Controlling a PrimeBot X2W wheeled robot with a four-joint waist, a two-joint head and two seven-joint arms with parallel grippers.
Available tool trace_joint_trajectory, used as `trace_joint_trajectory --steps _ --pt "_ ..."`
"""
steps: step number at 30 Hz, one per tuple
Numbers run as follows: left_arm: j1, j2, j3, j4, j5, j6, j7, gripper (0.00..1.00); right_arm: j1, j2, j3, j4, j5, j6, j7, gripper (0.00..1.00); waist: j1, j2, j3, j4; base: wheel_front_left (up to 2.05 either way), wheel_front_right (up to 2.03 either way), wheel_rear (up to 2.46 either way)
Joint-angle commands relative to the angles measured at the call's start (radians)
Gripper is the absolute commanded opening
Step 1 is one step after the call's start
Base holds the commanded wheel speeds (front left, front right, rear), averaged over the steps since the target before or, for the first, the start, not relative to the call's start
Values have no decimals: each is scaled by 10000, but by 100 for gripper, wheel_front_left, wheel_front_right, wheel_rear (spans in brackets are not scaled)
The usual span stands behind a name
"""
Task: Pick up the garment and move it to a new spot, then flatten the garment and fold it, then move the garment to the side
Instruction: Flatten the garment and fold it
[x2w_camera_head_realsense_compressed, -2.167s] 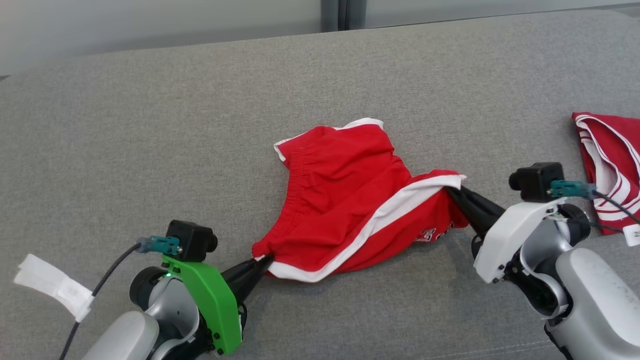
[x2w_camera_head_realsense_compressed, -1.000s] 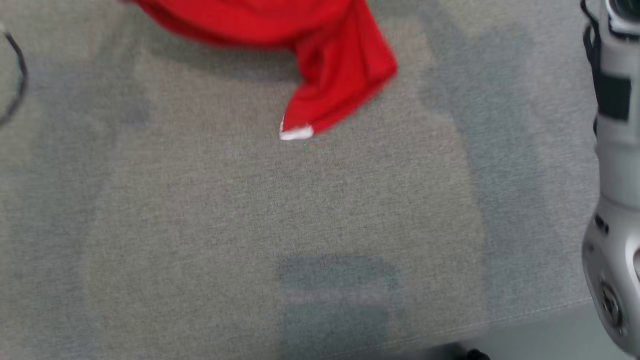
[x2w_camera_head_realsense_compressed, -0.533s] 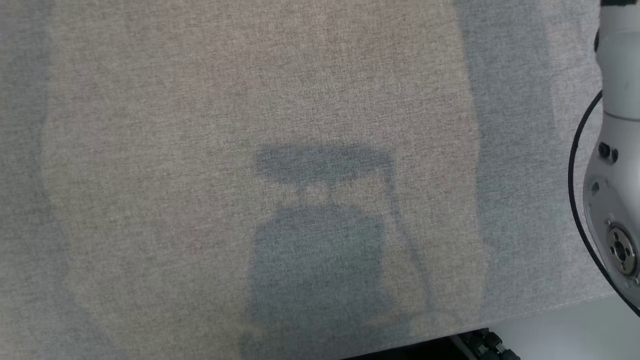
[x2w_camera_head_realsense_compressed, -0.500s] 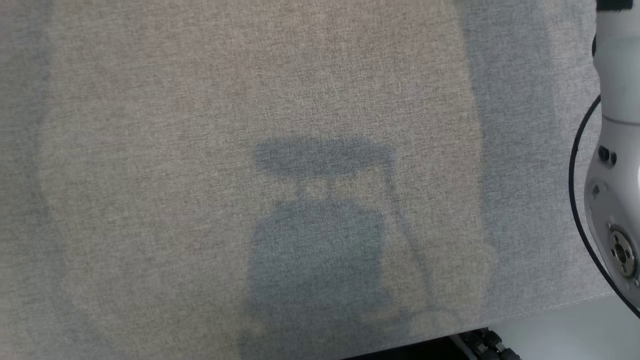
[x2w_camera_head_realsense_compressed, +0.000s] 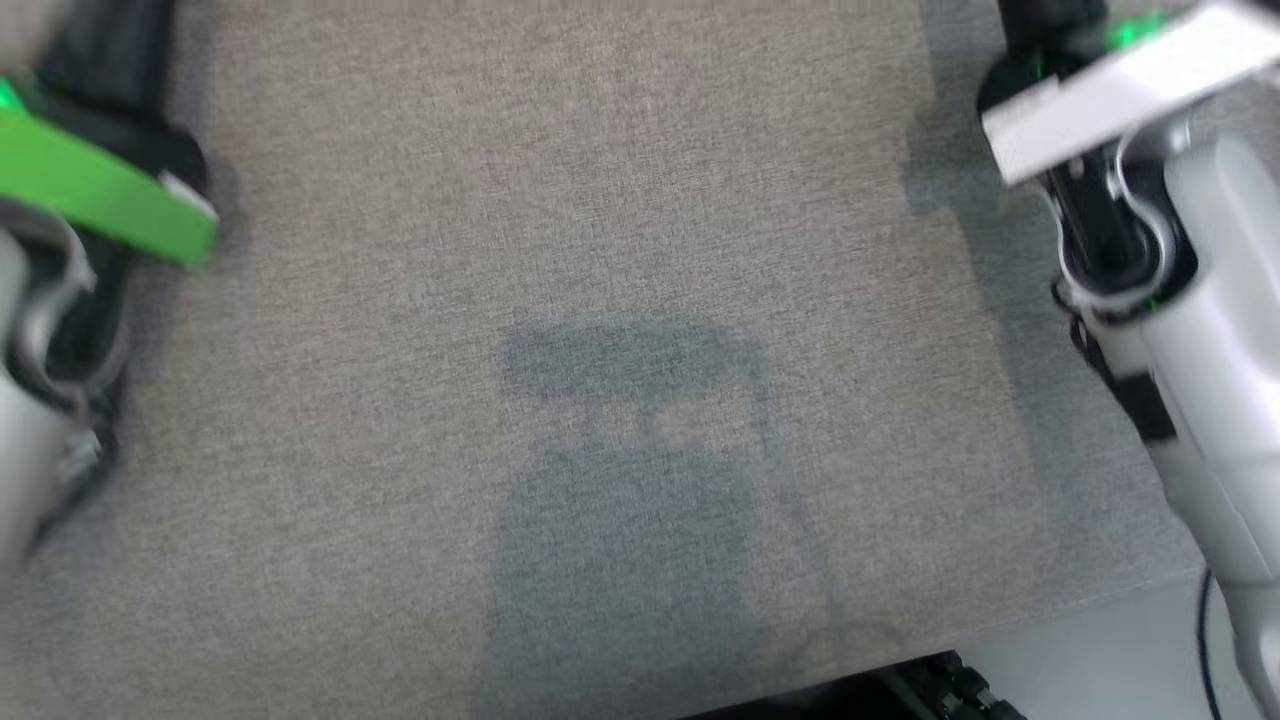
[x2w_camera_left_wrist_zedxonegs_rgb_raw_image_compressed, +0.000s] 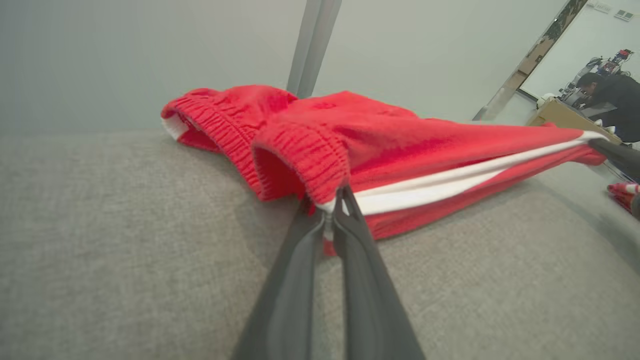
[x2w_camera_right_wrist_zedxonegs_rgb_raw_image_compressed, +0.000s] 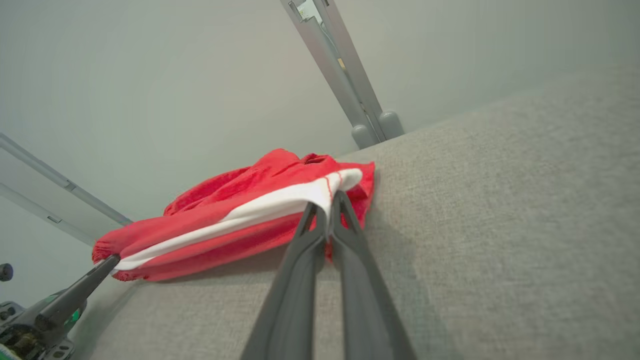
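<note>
The garment (x2w_camera_left_wrist_zedxonegs_rgb_raw_image_compressed: 380, 145) is a pair of red shorts with a white side stripe, stretched low over the grey cloth surface (x2w_camera_left_wrist_zedxonegs_rgb_raw_image_compressed: 125, 250). My left gripper (x2w_camera_left_wrist_zedxonegs_rgb_raw_image_compressed: 331, 210) is shut on its corner by the ribbed waistband. My right gripper (x2w_camera_right_wrist_zedxonegs_rgb_raw_image_compressed: 327, 210) is shut on the other end, at the white stripe (x2w_camera_right_wrist_zedxonegs_rgb_raw_image_compressed: 270, 210). Each wrist view also shows the other arm's fingers: the right ones (x2w_camera_left_wrist_zedxonegs_rgb_raw_image_compressed: 615, 152) and the left ones (x2w_camera_right_wrist_zedxonegs_rgb_raw_image_compressed: 80, 290). In the blurred head view, my green left wrist cover (x2w_camera_head_realsense_compressed: 100, 195) and white right wrist cover (x2w_camera_head_realsense_compressed: 1120, 90) sit at the top corners.
A second red and white cloth (x2w_camera_left_wrist_zedxonegs_rgb_raw_image_compressed: 622, 192) lies at the right of the surface. A person (x2w_camera_left_wrist_zedxonegs_rgb_raw_image_compressed: 607, 97) bends over a box far behind. The surface's near edge (x2w_camera_head_realsense_compressed: 1100, 598) runs along the bottom of the head view. A grey post (x2w_camera_right_wrist_zedxonegs_rgb_raw_image_compressed: 345, 75) stands behind the surface.
The head camera has swung down off the garment to the near part of the surface. In the last half second both wrists have come into its top corners.
</note>
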Motion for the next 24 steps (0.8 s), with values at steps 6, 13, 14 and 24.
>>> trace_joint_trajectory --steps 6,13,14,24 --pt "2888 -2 -464 -979 19 134 -312 0 2560 -1262 264 -889 683 -25 55 0 -1 0 -1896 380 0 0 0" --pt "6082 -79 -1011 -2221 109 966 -351 0 5379 -2437 114 -1829 1075 -28 651 0 -1 0 -3271 640 0 0 0" --pt "6501 -36 -1080 -2364 102 1150 -355 0 5755 -2613 9 -1895 1063 -33 730 0 -1 0 -3400 665 0 0 0" --pt "9508 -171 -1377 -3229 -581 2597 -310 0 9204 -3071 -1377 -2543 1204 -91 1378 0 -1 0 -4253 1018 0 0 0"
